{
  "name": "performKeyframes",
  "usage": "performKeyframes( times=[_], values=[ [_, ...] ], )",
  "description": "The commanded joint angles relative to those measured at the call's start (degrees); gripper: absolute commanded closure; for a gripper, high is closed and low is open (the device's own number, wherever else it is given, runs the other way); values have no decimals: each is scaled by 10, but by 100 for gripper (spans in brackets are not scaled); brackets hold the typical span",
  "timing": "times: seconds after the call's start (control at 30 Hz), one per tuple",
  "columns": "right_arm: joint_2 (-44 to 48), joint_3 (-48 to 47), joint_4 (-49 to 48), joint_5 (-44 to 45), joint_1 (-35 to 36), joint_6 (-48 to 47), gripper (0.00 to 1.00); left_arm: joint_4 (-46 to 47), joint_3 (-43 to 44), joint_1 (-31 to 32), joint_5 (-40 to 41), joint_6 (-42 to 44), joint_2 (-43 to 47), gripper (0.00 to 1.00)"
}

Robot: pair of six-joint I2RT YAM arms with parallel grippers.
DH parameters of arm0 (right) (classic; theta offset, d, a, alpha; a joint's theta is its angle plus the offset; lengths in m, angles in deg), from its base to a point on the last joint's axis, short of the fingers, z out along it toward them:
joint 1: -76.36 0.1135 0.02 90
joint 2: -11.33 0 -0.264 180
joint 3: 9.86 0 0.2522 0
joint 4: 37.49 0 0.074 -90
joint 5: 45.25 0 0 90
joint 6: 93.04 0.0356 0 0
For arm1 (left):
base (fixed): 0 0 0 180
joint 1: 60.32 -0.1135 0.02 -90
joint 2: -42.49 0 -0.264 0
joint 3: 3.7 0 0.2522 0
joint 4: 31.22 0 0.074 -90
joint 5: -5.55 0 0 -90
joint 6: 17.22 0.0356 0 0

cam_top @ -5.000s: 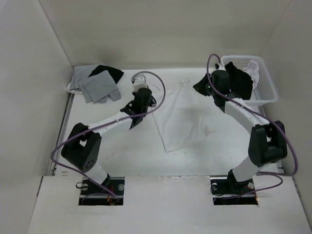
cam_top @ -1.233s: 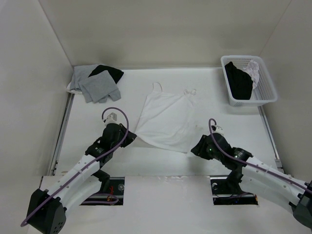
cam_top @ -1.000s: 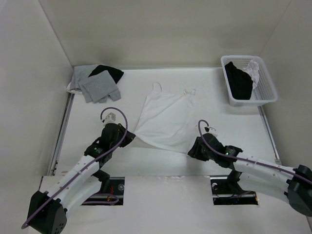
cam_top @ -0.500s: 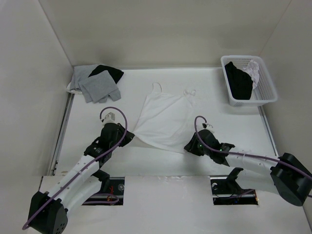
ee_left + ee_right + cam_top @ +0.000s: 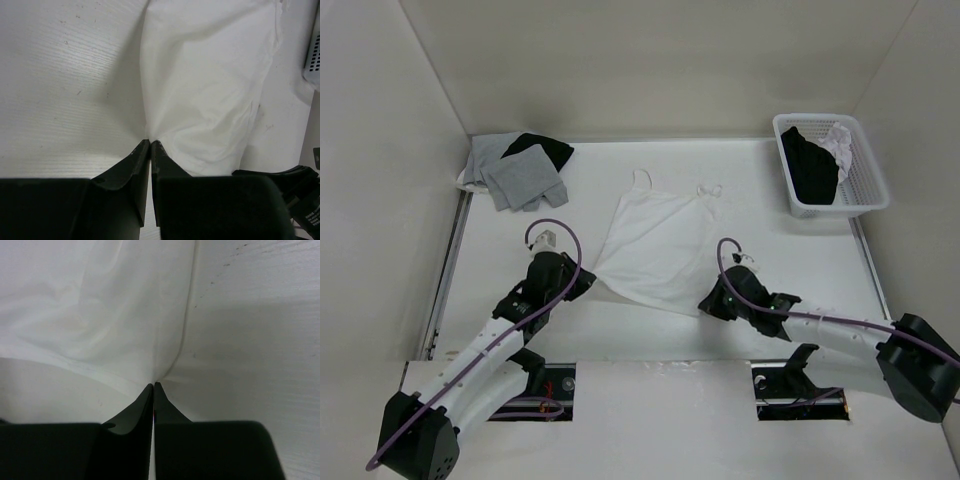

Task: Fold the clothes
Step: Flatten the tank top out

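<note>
1. Lying flat near the middle of the white worktop, the white camisole is spread out. Its two thin straps point toward the far wall and its hem lies toward the arms' bases.
2. The garment sits a little askew: the hem runs on a slant, its left corner farther from the bases than its right corner.
3. The left pincer is down low at the hem's left corner. In the left wrist view its dark fingers are pressed together, and the cloth's corner is drawn in between their tips. It is clenched on the camisole.
4. The right pincer is down low at the hem's right corner. In the right wrist view its fingers meet with only a thin slit between them, and the fabric gathers to a point right at their tips. It too is clenched on the camisole.
5. Soft creases fan out from each pinched corner, while the upper part of the garment looks smooth.
6. At the far right of the worktop stands a white mesh basket holding a black cloth and a whitish cloth, well apart from the camisole.
7. In the far left corner lies a heap of grey and black garments, also apart from the camisole.
</note>
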State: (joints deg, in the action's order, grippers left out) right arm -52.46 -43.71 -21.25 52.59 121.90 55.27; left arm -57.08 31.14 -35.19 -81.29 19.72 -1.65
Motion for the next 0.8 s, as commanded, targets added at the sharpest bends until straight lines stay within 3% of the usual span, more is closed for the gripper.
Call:
performKeyframes(
  times=[0.0,0.17,0.33,0.57,0.77],
  values=[
    [42,-34,-4,-1,7,-1,99,35,40,-5,-4,9,8,96],
    [193,-114,129,32,31,-33,100,-1,140,-8,7,21,67,97],
    [280,-285,265,107,79,-96,100,-61,286,-9,34,44,118,97],
    [271,-510,312,254,226,-184,100,-82,465,-9,55,73,122,97],
    [236,-560,307,315,273,-229,100,-78,456,-8,55,72,121,97]
  ],
)
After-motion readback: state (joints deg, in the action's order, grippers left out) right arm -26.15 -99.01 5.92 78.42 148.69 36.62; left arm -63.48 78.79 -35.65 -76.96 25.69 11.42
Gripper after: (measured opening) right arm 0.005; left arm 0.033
